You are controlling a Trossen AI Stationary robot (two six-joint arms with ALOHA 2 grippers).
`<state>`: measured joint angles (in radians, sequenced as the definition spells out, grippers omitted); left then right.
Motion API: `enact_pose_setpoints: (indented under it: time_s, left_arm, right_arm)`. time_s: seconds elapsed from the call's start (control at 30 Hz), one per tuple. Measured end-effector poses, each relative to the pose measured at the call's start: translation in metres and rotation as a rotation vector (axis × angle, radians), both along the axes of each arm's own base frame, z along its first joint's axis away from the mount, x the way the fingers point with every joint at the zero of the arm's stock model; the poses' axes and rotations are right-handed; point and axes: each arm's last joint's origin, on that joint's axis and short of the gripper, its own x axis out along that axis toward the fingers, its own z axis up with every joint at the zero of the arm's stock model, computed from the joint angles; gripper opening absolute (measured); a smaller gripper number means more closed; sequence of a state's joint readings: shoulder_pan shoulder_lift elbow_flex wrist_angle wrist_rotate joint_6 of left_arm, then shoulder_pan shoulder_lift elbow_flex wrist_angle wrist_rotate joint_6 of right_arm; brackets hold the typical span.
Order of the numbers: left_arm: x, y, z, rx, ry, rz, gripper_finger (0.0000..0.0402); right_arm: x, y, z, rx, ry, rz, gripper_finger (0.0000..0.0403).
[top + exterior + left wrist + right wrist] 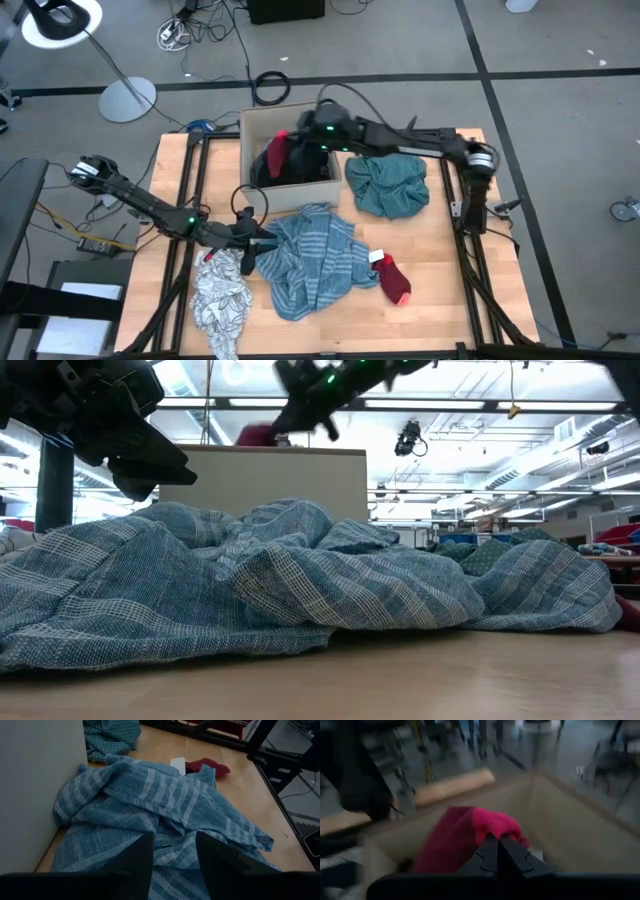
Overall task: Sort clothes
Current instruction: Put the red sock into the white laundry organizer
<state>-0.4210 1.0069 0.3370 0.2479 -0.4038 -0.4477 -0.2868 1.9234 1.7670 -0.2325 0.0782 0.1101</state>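
Note:
A tan cardboard box [262, 122] stands at the table's far middle with dark pieces inside. My right gripper [300, 132] reaches over it from the right, shut on a red piece [277, 152]. Part of the red piece shows above the box's rim in the low view [258, 434]. A blue-striped shirt [312, 262] lies crumpled on the table in front of the box. My left gripper [172, 862] hangs open just above the shirt's left part, clear of the cloth in the low view [140, 455]. My right gripper pinches the red piece by its upper end [487, 827] between the two shut fingertips. The fingers come slanting down from the table's right, over the box's opening. The red cloth hangs below and ahead of them into the box; how many layers are held I cannot tell.
A teal garment [388, 185] lies right of the box. A red sock with a white end [392, 278] lies right of the striped shirt. A white-grey patterned piece [222, 302] is at the near left. Black frame rails [470, 250] run along the table's sides.

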Motion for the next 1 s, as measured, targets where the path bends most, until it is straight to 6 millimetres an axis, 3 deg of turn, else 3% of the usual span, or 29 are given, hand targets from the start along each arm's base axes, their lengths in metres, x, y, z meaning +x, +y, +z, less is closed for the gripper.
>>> enact_pose_setpoints:
  time_s: [0.37, 0.63, 0.8, 1.0]
  left_arm:
    - [0.000, 0.000, 0.000, 0.003, 0.004, 0.000, 0.0152]
    - [0.000, 0.000, 0.000, 0.002, 0.005, 0.001, 0.0152]
    - [0.000, 0.000, 0.000, 0.002, 0.005, 0.001, 0.0152]
    - [0.000, 0.000, 0.000, 0.001, 0.005, 0.001, 0.0152]
  right_arm:
    - [0.049, -0.038, -0.084, 0.256, 0.234, -0.020, 0.0002]
    - [0.053, -0.048, -0.123, 0.335, 0.329, -0.036, 0.0008]
    - [0.046, -0.050, -0.115, 0.342, 0.355, -0.045, 0.0010]
    - [0.032, -0.045, -0.069, 0.253, 0.294, 0.002, 0.0035]
